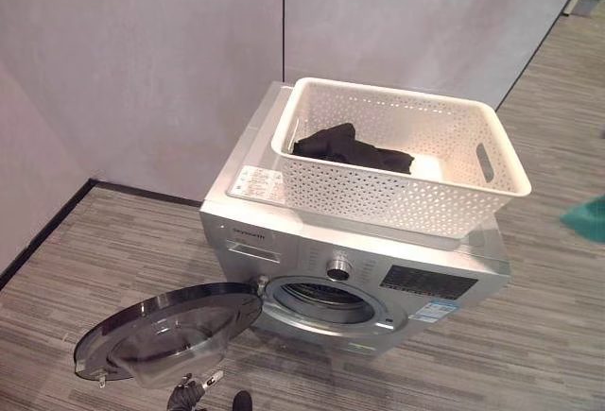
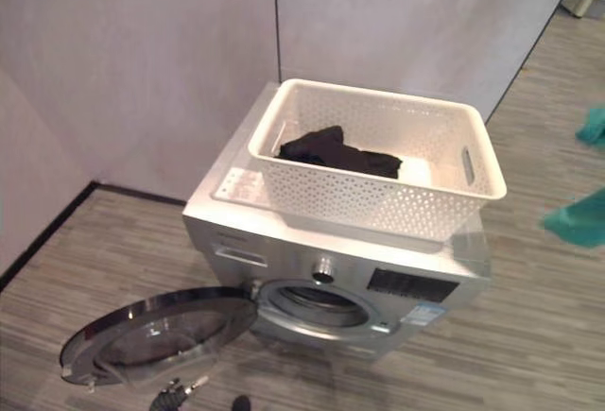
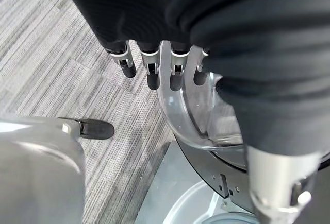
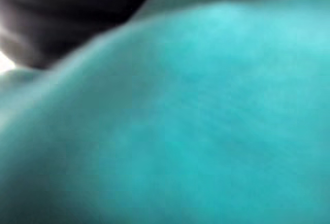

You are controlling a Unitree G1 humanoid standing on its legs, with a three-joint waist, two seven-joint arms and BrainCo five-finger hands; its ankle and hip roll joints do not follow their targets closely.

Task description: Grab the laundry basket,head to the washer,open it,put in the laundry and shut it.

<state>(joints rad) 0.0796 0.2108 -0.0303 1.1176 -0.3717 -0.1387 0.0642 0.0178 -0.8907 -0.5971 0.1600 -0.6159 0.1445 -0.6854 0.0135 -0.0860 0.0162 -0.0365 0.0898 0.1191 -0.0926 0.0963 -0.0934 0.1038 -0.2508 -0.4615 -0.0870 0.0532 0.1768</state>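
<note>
A white perforated laundry basket [image 1: 406, 161] sits on top of the silver front-loading washer [image 1: 284, 231]. A black garment [image 1: 354, 151] lies inside the basket. The washer's round door [image 1: 165, 331] is swung open to the left, and the dark drum opening [image 1: 326, 299] is exposed. My left hand [image 1: 189, 394] hangs low just in front of the open door; its fingers [image 3: 149, 69] are relaxed and hold nothing, close to the door's glass bowl [image 3: 180, 110]. A teal cloth [image 1: 591, 217] hangs at the right edge, and the same teal cloth [image 4: 196, 121] covers my right hand.
Grey panel walls [image 1: 142, 61] stand behind and to the left of the washer. The floor [image 1: 95, 250] is striped grey. A dark shoe [image 3: 93, 128] rests on the floor near the door.
</note>
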